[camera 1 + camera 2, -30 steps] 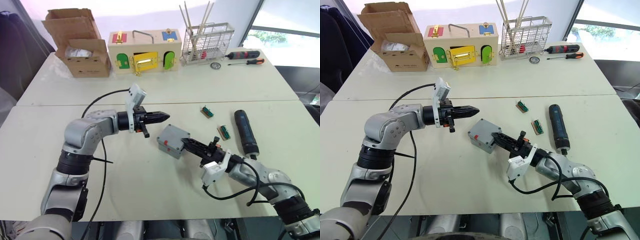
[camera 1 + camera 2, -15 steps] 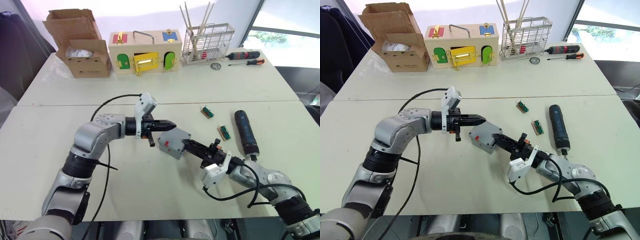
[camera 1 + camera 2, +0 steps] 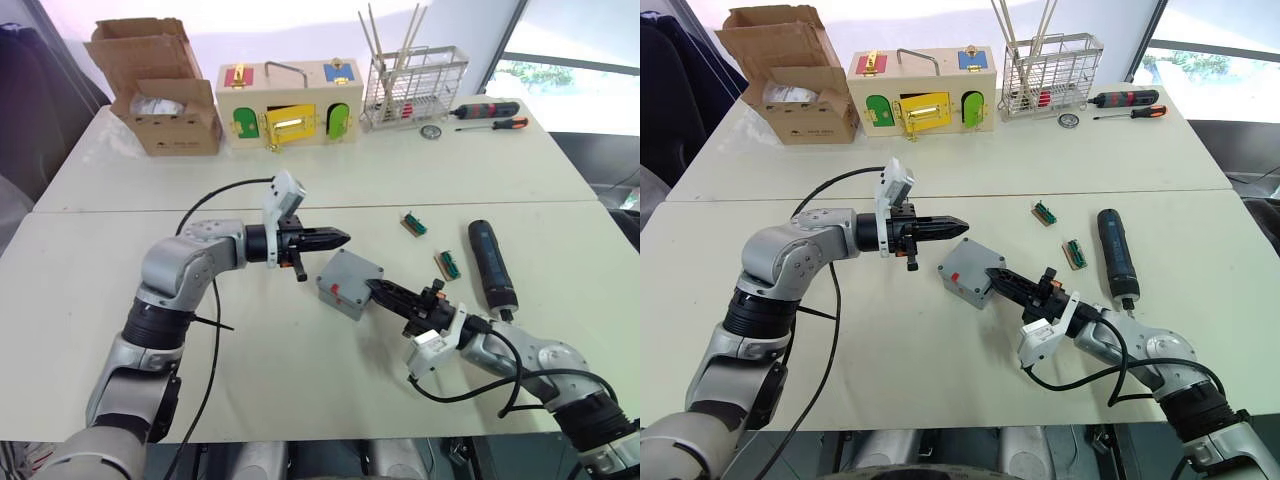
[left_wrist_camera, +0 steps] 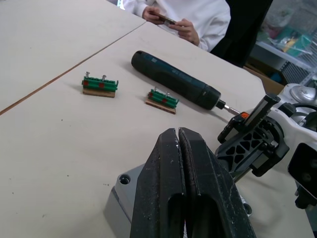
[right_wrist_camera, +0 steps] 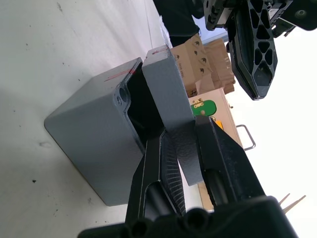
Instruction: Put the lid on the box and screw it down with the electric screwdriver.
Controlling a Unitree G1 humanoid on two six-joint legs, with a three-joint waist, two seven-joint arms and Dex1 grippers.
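Observation:
The grey box [image 3: 335,294] sits mid-table with the grey lid [image 3: 354,271] tilted up off it. In the right wrist view the lid [image 5: 166,84] stands tilted off the box [image 5: 89,144], leaving a gap at one side. My right gripper [image 3: 383,292] is shut on the lid's edge. My left gripper [image 3: 341,238] is shut and empty, its tip hovering just above and left of the box. The black electric screwdriver [image 3: 492,263] lies flat to the right of the box, apart from both grippers.
Two small green terminal blocks [image 3: 414,223] [image 3: 447,264] lie between the box and the screwdriver. Along the far edge stand a cardboard box [image 3: 165,110], a wooden box with coloured doors [image 3: 290,100], a wire rack [image 3: 415,85] and manual screwdrivers [image 3: 490,110]. A person [image 4: 193,20] sits beyond the table.
My left gripper shifted only slightly beside the box. The right gripper, lid and box have hardly moved.

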